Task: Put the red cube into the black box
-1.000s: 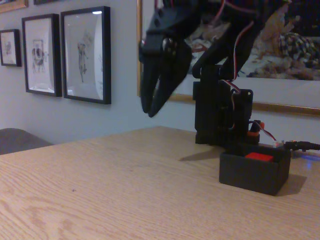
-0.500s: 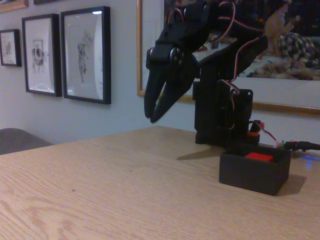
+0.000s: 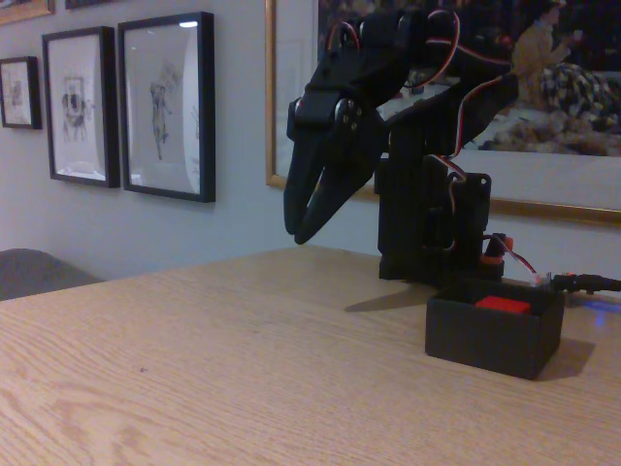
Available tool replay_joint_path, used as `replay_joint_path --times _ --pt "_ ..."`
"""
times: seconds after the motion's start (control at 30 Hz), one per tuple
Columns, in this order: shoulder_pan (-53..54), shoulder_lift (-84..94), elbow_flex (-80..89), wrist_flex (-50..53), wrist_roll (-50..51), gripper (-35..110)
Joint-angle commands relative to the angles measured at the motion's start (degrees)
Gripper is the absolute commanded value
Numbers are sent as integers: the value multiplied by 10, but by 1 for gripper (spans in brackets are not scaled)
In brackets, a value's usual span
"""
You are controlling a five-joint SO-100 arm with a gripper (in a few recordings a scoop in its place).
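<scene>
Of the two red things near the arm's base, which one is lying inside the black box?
The red cube, its flat top showing just above the black box rim. The small red-orange connector sits higher, on the arm's base behind, with wires attached.

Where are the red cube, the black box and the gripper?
red cube (image 3: 504,304), fixed view, its top face showing above the box wall.
black box (image 3: 490,340), fixed view, its front wall.
gripper (image 3: 299,229), fixed view, between its fingertips.

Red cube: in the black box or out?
In. The red cube sits inside the black box, its top showing above the front wall.
</scene>
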Motion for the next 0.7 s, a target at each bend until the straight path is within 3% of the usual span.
replay_joint_path --times 0.0,0.67 --pt "12 12 1 5 -12 1" --pt "16 1 -4 3 -16 -1"
